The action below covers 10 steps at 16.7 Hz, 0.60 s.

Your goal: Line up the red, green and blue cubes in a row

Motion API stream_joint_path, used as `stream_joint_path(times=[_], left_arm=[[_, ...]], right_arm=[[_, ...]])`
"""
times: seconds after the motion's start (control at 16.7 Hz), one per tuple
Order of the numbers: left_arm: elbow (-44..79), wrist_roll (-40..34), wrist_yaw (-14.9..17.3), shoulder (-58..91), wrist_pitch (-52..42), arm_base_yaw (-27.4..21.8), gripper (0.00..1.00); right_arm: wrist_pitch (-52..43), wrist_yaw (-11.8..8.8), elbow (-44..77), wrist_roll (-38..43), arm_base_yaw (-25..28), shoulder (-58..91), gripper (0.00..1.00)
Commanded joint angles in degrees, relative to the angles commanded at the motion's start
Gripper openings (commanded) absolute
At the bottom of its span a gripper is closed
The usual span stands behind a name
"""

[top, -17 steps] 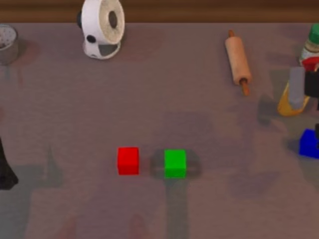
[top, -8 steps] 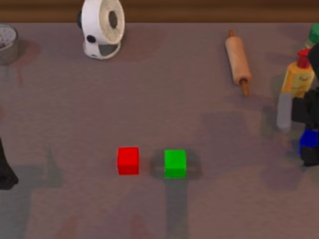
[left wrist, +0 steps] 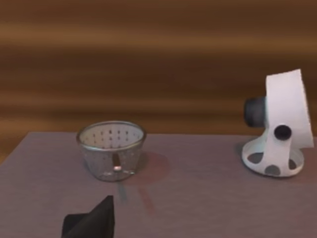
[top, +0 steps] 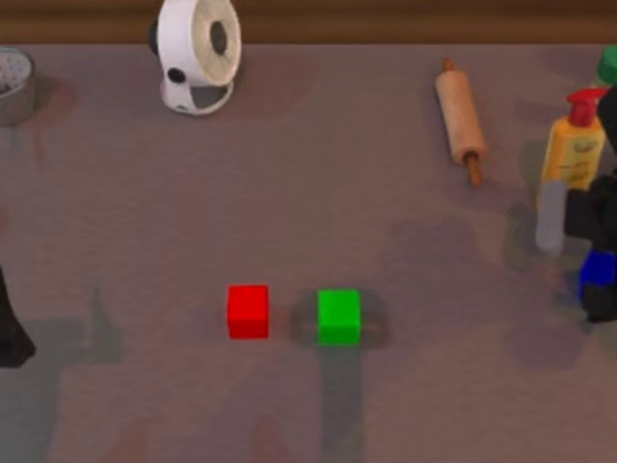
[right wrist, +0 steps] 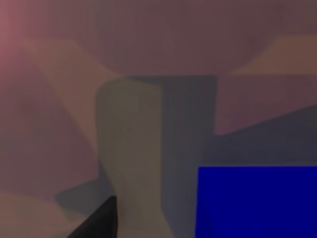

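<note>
From above, the right gripper (top: 600,280) sits at the table's right edge, right over the blue cube (top: 592,273); whether it grips the cube, I cannot tell. Well off to its left, the red cube (top: 248,312) and green cube (top: 338,316) sit near each other. The left arm (top: 12,323) is parked at the left edge.

Right wrist: blue cube (right wrist: 256,201) close under the camera.

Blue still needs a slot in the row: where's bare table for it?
Bare table runs right of the green cube toward the blue cube, and left of the red cube. The right edge is crowded: right gripper, yellow bottle, rolling pin.
</note>
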Motion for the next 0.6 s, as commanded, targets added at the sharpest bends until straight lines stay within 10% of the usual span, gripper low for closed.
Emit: stream_joint_path(times=[0.6], left_arm=[[0.00, 0.00, 0.00, 0.00, 0.00, 0.00, 1.00]], right_arm=[[0.00, 0.00, 0.00, 0.00, 0.00, 0.00, 0.10]])
